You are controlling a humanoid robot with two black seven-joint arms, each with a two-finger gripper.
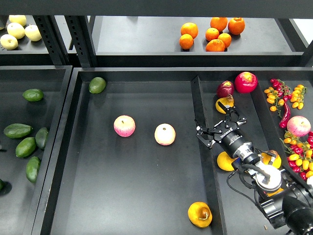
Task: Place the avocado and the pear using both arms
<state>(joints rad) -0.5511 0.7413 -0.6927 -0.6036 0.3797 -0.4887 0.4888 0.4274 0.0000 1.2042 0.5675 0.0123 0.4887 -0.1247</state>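
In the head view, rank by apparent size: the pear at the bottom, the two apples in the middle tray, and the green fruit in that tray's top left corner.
1. Pear, though it is nearest the camera.
2. Left apple and right apple: they look alike, so no ranking.
3. Green fruit, farthest away.

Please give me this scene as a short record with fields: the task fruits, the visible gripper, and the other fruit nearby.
pear: lying near the front edge of the middle tray, untouched
avocado: in the far left corner of the middle tray
right gripper: open, empty, over the right tray
left gripper: not in view
apples: two in the middle tray, apart
oranges: on the back shelf
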